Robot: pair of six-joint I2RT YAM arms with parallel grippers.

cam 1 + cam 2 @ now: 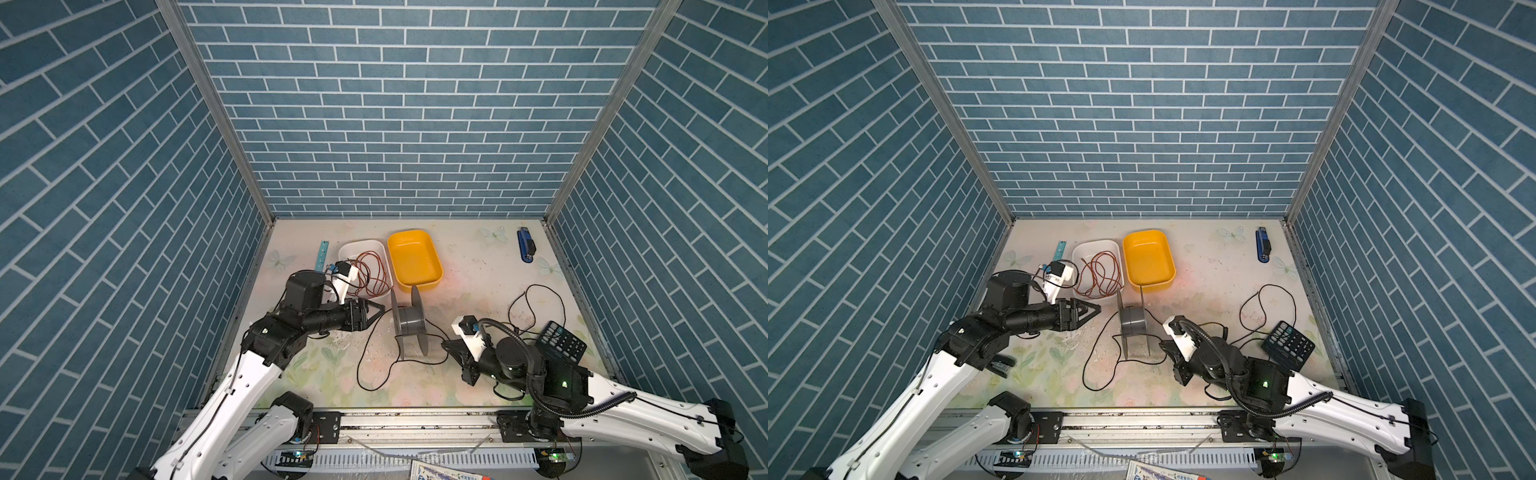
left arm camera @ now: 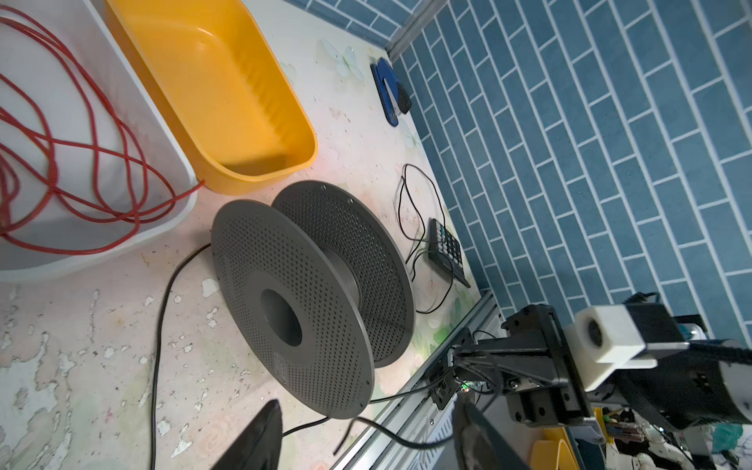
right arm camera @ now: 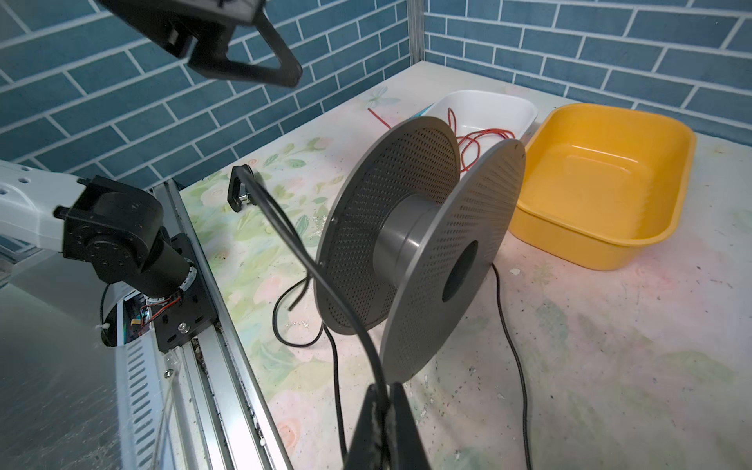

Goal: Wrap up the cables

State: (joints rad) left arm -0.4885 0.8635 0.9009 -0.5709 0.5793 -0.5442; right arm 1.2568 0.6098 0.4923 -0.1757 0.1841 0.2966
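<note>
the right fingers are pressed together, clamped on the black cable, which leaves their tips and runs up past the near flange of the grey spool. in both top views the right gripper sits low at 4 o'clock of the spool, just beside its flange edge; whether it touches the flange cannot be told. from there the cable trails over the table along the spool's 6 o'clock side. it swings out in a loose loop at 7 o'clock and climbs back toward the spool at 9 o'clock. another stretch of it loops at 2 o'clock, near the calculator.

the left fingers stand well apart with nothing between them. the left gripper hangs above the table at 9 o'clock of the spool, its tips pointing toward 3 o'clock, near the flange but clear of it.

the spool stands on the edges of its two perforated flanges, hub level with the table. a yellow tub sits at its 12 o'clock, and a white tub at 11 o'clock holds a coil of reddish wire. the calculator lies at 3 o'clock. a blue stapler lies further off at 2 o'clock, near the back corner.
</note>
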